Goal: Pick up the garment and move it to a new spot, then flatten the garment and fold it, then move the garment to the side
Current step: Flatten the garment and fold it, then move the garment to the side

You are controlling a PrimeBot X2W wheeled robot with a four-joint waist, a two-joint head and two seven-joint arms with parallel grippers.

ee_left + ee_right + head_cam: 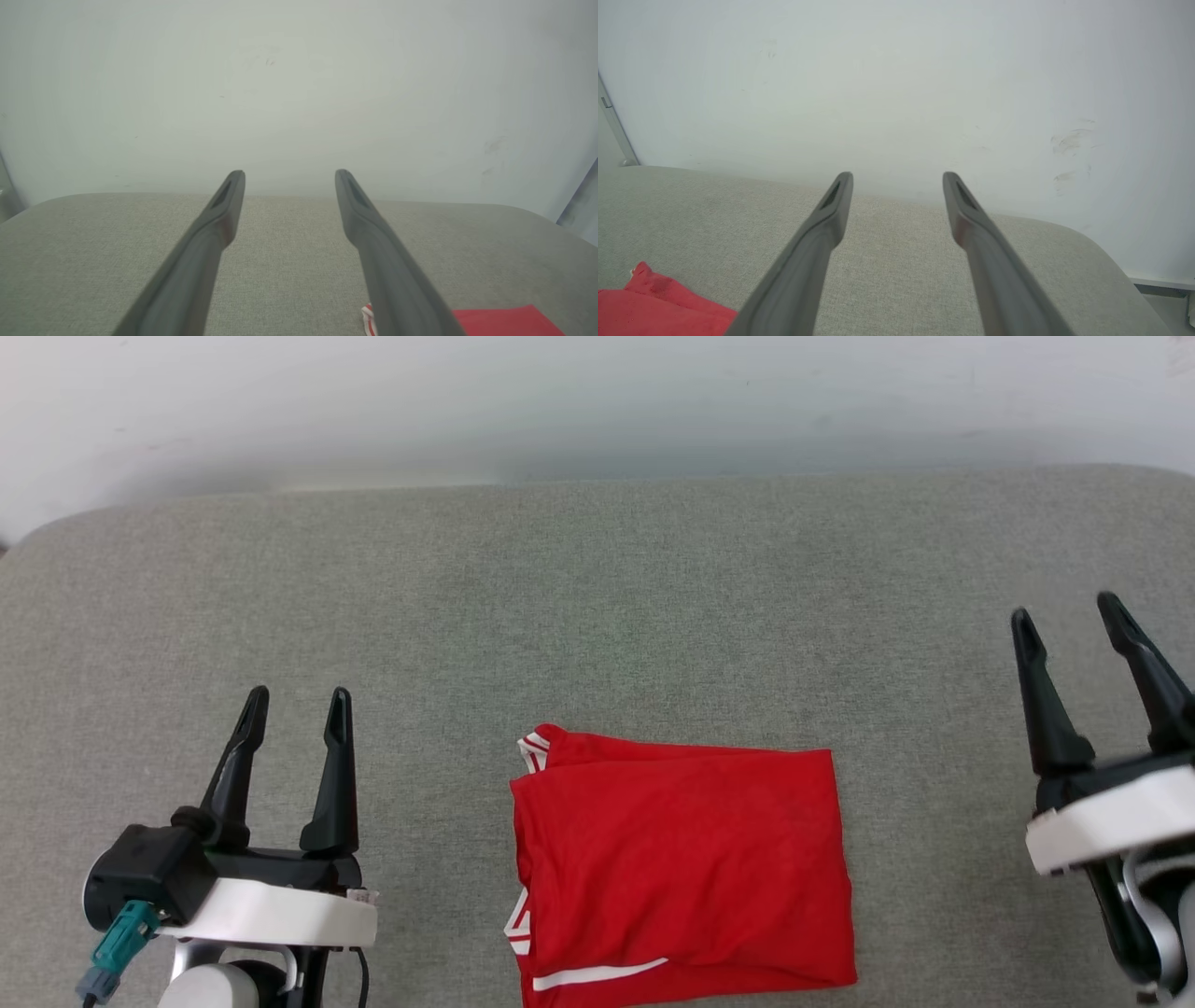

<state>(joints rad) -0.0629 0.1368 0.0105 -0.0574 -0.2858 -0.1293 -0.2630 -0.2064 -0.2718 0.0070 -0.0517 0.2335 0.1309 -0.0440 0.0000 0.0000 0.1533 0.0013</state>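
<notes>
Folded red white-trimmed fabric jersey (681, 859) at near centre of grey woven cushion (597, 616), between left dark two-fingered gripper (299, 693) and right dark two-fingered gripper (1065, 606), both spread, empty. Likely for shifting aside: pinch all layers along one edge, slide low.
</notes>
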